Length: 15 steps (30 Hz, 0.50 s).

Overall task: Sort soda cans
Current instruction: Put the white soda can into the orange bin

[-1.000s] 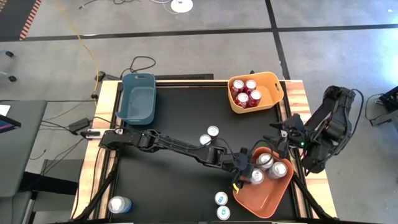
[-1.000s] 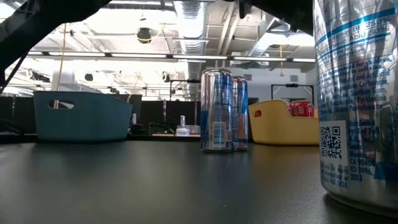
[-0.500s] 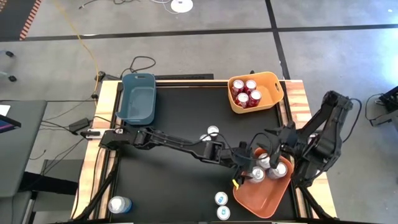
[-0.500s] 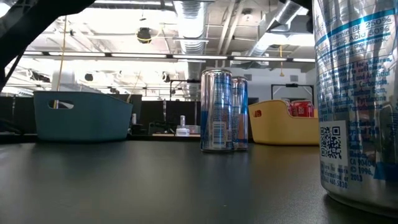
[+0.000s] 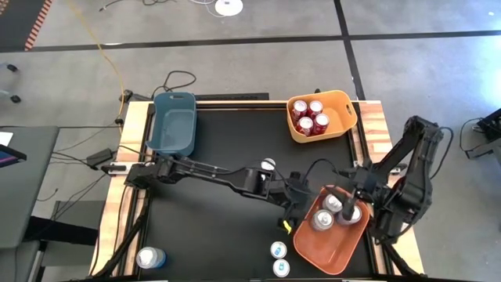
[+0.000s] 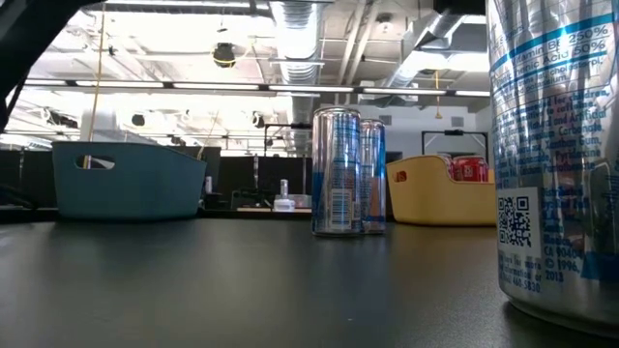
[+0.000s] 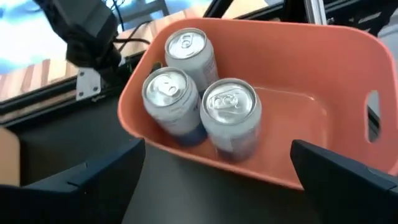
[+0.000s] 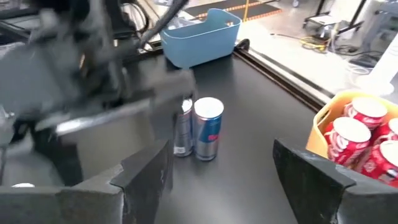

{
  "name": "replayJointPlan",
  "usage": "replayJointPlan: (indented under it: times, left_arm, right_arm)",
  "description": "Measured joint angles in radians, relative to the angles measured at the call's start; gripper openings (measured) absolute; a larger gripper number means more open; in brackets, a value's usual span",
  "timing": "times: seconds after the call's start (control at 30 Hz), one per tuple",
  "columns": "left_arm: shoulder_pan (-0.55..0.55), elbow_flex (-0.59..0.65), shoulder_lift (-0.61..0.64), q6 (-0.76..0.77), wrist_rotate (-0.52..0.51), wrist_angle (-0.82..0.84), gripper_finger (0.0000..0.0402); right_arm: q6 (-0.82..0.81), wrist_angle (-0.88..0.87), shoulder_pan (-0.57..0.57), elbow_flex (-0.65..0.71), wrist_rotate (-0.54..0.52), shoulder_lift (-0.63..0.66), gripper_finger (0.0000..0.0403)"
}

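Note:
Three silver-grey cans (image 7: 202,109) stand upright in the orange bin (image 5: 333,239) by the table's right near corner. My left gripper (image 5: 293,210) is open beside the bin's left rim; in the left wrist view (image 7: 217,183) its fingers are spread wide and empty. My right gripper (image 5: 345,204) hovers open above the bin's far part, holding nothing (image 8: 227,180). Two blue-and-silver cans (image 8: 202,129) stand mid-table; in the high view my left arm hides one of them. Two more (image 5: 279,258) stand at the near edge, and one (image 5: 150,258) stands at the near left.
The yellow bin (image 5: 341,106) at the far right holds several red cans (image 5: 311,116). The blue bin (image 5: 174,124) at the far left shows nothing inside. My left arm stretches across the table's middle. A can (image 6: 551,155) stands close to the low camera.
My left gripper has drawn back from the silver cans in the orange bin toward the table's left and now stands beside the bin's rim. My right gripper has moved from the bin's far edge toward the near side, over the bin. The three cans have stayed in place.

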<state>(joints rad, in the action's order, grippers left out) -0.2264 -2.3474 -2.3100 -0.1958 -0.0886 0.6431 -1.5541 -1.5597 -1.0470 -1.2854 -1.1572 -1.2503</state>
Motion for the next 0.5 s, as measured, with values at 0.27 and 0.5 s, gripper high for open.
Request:
replayJointPlan:
  times: [0.27,0.5]
  left_arm:
    - [-0.012,0.002,0.049,0.107,-0.168,0.088,0.0399]
    - [-0.045,0.002,0.126,0.097,-0.325,0.147,0.0398]
  right_arm:
    - [-0.019,0.000,-0.056,0.000,-0.003,-0.013,0.0302]
    - [-0.019,0.001,-0.089,0.000,-0.003,-0.070,0.0302]
